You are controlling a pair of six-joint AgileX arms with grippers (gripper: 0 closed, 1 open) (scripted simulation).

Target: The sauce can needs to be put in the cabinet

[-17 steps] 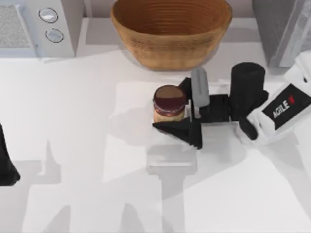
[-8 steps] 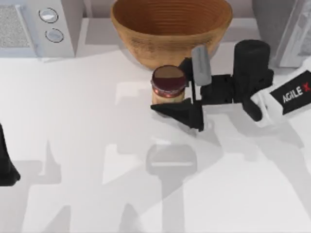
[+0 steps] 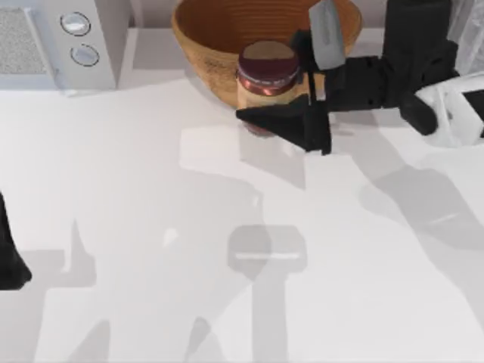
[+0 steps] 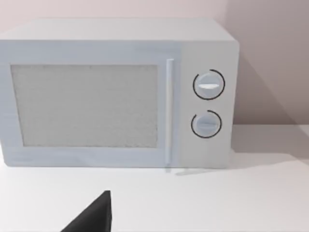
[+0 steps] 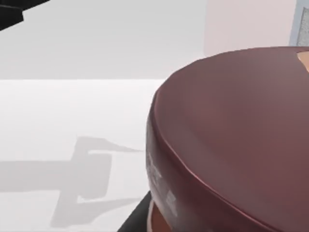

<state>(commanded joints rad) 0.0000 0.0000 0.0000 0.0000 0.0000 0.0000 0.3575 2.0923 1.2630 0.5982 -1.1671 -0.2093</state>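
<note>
The right hand (image 3: 291,94), clenched on the sauce can (image 3: 265,83) at twelve o'clock, needed a level carry toward the cabinet (image 3: 465,23) at one o'clock.

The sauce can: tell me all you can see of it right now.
The sauce can is a small upright cylinder with a dark maroon round lid and an orange-yellow label below it. It sits between the jaws of the right gripper, in front of the woven basket, overlapping its rim from above. Its shadow lies well apart on the table, so it looks lifted. The right wrist view shows its glossy maroon lid close up.
</note>
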